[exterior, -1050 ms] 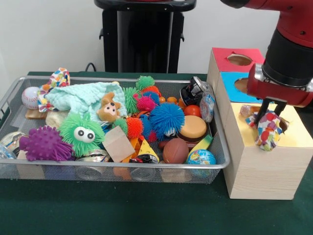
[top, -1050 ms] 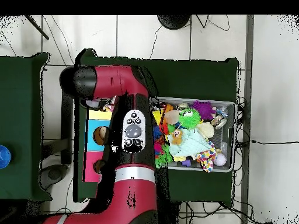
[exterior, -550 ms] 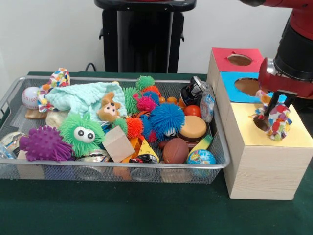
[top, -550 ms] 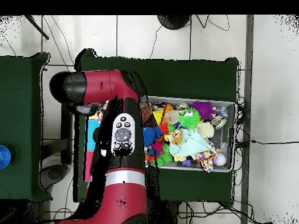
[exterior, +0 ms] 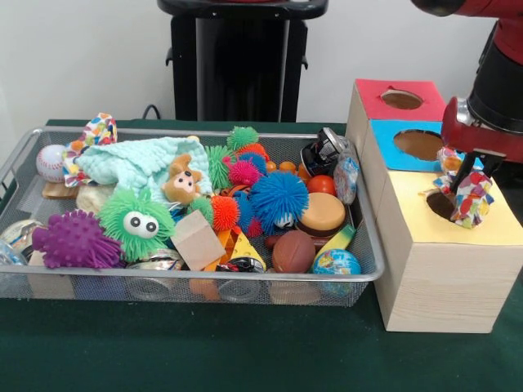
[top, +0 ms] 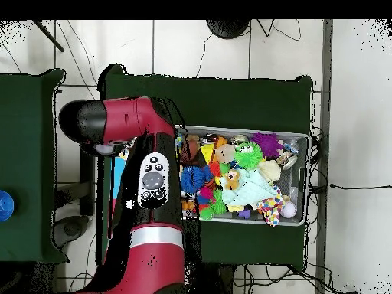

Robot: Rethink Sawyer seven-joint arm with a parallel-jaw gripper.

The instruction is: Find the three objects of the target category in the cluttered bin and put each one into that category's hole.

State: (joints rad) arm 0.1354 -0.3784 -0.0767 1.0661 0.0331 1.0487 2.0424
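Dark green worktop; white wall behind. Wire bin crammed, bare cloth along 6 o'clock edge. Pincer clamps patchwork fabric toy over wooden box's yellow-section hole.

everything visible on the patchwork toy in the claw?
The patchwork toy looks like soft fabric, covered in small red, green, blue, yellow and white patches. It hangs from the claw, which is shut on its upper part, over the yellow section of the wooden box, at the dark hole there. Its lower end is near the yellow top; contact cannot be told. The overhead view hides it under the arm.
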